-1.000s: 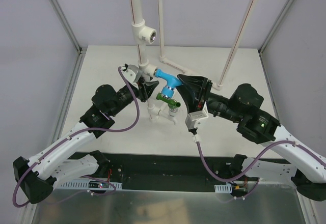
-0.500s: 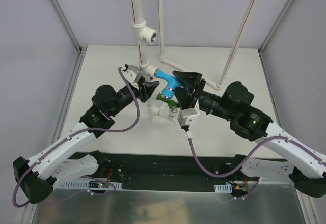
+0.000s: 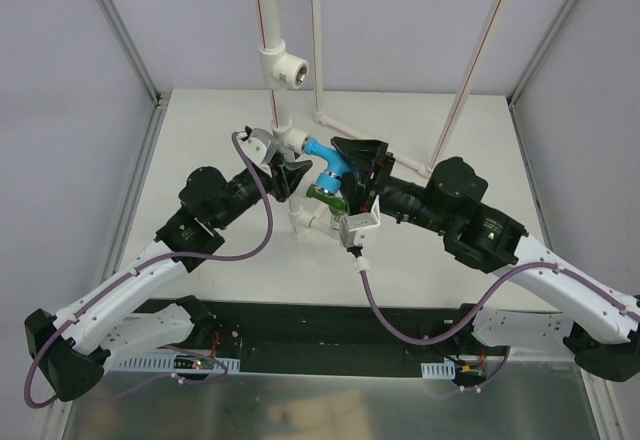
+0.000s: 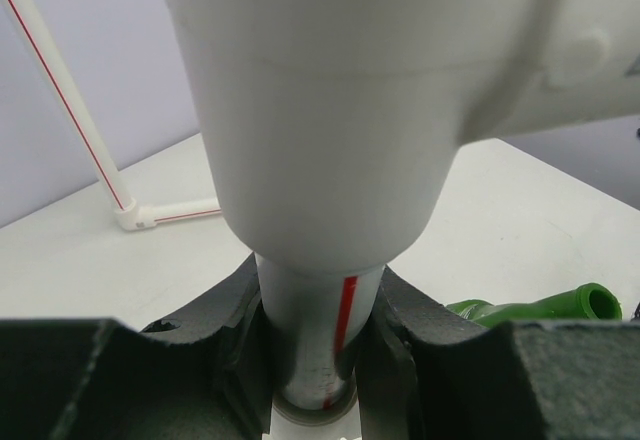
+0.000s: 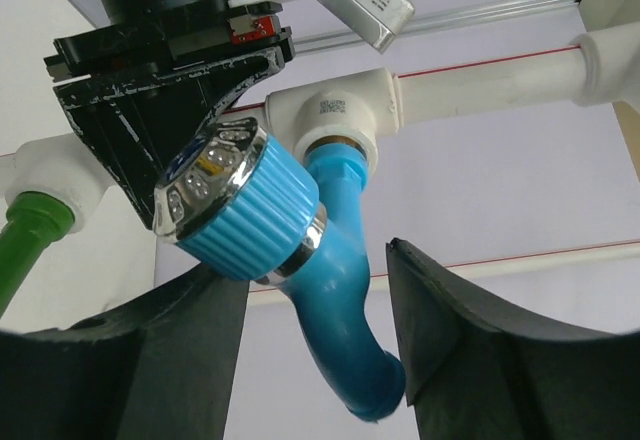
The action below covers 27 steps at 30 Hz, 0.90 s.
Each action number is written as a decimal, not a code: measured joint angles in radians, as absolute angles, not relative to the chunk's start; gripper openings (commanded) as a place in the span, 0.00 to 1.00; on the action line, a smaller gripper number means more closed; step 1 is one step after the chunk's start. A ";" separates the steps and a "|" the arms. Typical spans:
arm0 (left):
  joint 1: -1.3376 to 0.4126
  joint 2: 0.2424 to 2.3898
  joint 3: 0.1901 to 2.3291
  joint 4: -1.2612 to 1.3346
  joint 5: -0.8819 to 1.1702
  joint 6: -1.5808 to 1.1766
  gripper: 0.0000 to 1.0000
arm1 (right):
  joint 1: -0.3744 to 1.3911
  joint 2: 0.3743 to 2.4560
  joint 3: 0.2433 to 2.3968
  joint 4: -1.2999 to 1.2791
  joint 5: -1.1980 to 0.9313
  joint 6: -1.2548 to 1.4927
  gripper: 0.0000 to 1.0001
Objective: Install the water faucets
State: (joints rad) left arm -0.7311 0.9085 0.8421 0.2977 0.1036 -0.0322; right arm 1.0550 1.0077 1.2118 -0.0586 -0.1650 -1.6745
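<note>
Blue faucet (image 5: 285,235) inside the parted right tool (image 5: 315,272)

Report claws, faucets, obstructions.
Left claw shut on white pipe. Right claw open, straddling blue faucet, seated in tee. Green faucet close beside it.

Right fingers (image 5: 480,360) wider, now astride blue faucet (image 5: 335,250)

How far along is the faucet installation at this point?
Looks done: the green faucet sits in its white fitting. In hand: the blue faucet is in the socket of the white tee; the right tool straddles it with jaws open, while the left tool is shut on the white pipe. Left: whether the blue one is fully tightened cannot be told.
</note>
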 measured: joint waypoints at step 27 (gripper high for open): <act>-0.725 0.907 0.842 0.294 0.097 -0.034 0.00 | 1.068 1.049 1.186 0.036 -0.171 -1.595 0.03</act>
